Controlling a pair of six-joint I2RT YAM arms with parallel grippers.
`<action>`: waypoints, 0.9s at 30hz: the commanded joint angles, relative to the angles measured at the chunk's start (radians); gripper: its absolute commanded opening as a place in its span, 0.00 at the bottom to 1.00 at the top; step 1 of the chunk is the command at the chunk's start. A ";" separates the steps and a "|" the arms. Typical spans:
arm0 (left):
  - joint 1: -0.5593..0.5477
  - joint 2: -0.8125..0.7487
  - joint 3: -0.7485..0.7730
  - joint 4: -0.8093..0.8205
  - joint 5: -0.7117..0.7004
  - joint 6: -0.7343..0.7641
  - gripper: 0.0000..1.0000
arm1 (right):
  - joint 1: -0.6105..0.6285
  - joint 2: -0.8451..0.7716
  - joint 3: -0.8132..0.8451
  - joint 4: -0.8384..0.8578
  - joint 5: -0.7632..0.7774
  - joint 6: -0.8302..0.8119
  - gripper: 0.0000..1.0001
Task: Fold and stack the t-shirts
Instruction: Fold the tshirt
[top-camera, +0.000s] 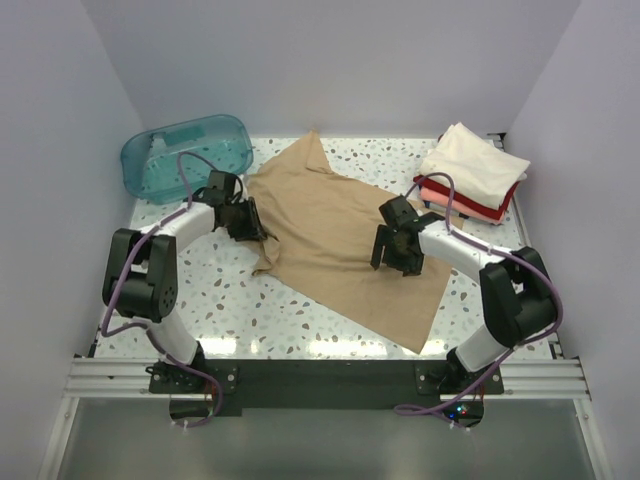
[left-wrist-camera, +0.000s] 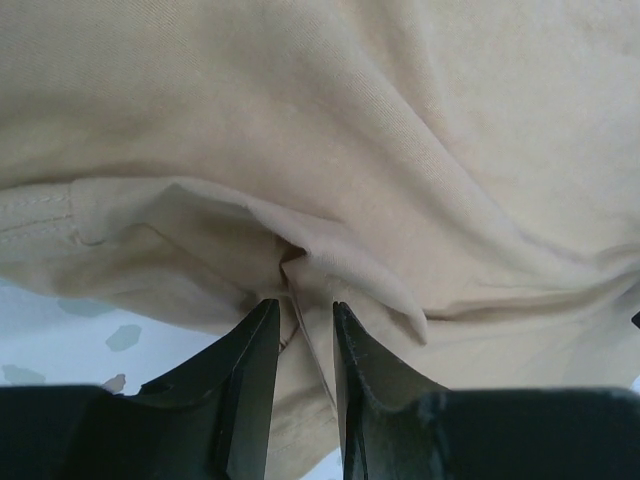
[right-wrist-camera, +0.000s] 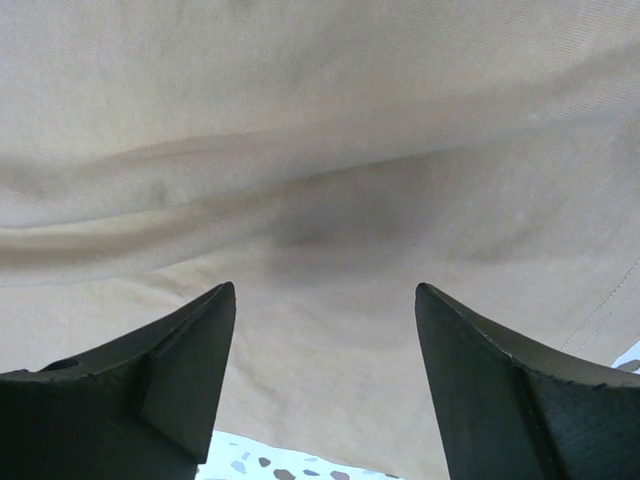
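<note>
1. Left hand (left-wrist-camera: 305, 310): fingers drawn close together, a small gap between the tips, not gripping the tan shirt (top-camera: 330, 225) below them. The cloth bunches into folds just ahead of them.
2. This hand sits on the shirt's left edge. Bare speckled surface (top-camera: 230, 300) lies beside and below it.
3. Right hand (top-camera: 393, 265): fingers spread wide, nothing between them. It is over the right half of the tan shirt, tips pointing down at the cloth. Cannot tell whether the tips touch it.
4. Tan shirt lies spread flat on the surface, between the two hands and beyond both, with a shallow crease ahead of the right hand.
5. Folded stack beyond the right hand, to its right, well apart: cream shirt (top-camera: 475, 165) on top, red shirt (top-camera: 470, 205) and pink shirt (top-camera: 495, 213) under it.
6. Tub (top-camera: 185, 155) beyond the left hand, to its left, near it.
</note>
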 joint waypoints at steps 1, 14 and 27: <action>-0.003 0.039 0.018 0.051 0.030 -0.008 0.32 | 0.003 0.022 0.043 -0.009 0.001 -0.002 0.76; -0.003 0.102 0.047 0.071 0.044 -0.012 0.36 | 0.003 0.036 0.057 -0.015 0.007 -0.001 0.76; -0.003 0.101 0.050 0.135 0.068 -0.047 0.26 | 0.005 0.056 0.077 -0.020 0.005 -0.007 0.76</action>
